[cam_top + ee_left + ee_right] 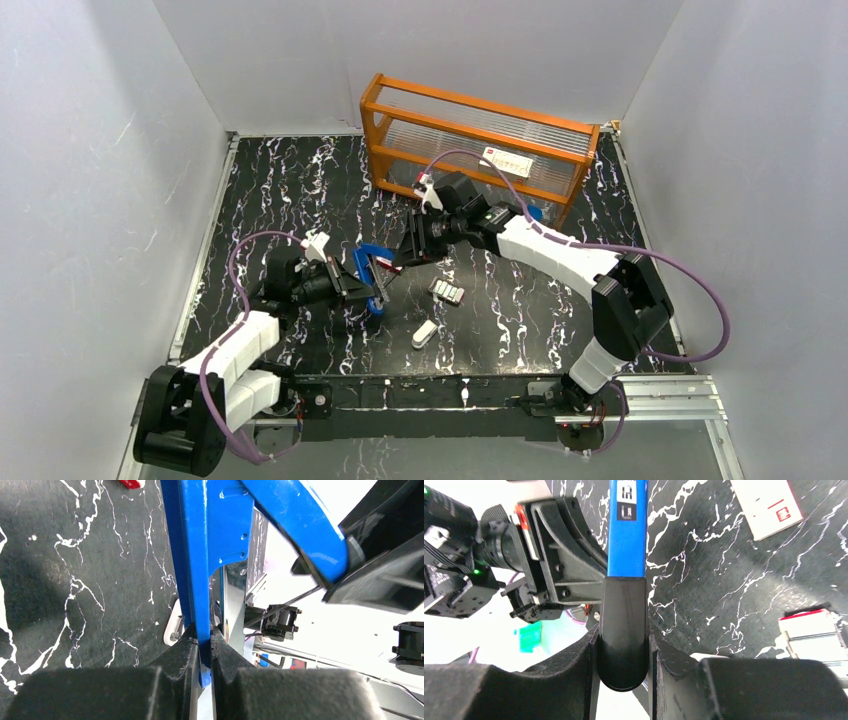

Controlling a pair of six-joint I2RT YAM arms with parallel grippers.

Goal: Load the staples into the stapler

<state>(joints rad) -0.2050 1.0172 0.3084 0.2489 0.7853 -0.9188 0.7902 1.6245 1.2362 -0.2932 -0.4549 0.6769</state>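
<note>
Left gripper [204,641] low, tight on stapler [197,555]

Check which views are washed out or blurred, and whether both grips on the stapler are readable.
Left wrist: right side blown out white, foreground soft, yet the left pincer clearly clamps the stapler. Right wrist: frame's lower left washed out, sheen on the stapler's black end, right pincer gripping it. Top external: evenly lit, sharp.

The overhead camera sits high at the near side, looking down over the whole table [300,190]. Both wrist cameras are in tight, facing each other from the two arms of the opened stapler [370,252], and there it is in all three views.
</note>
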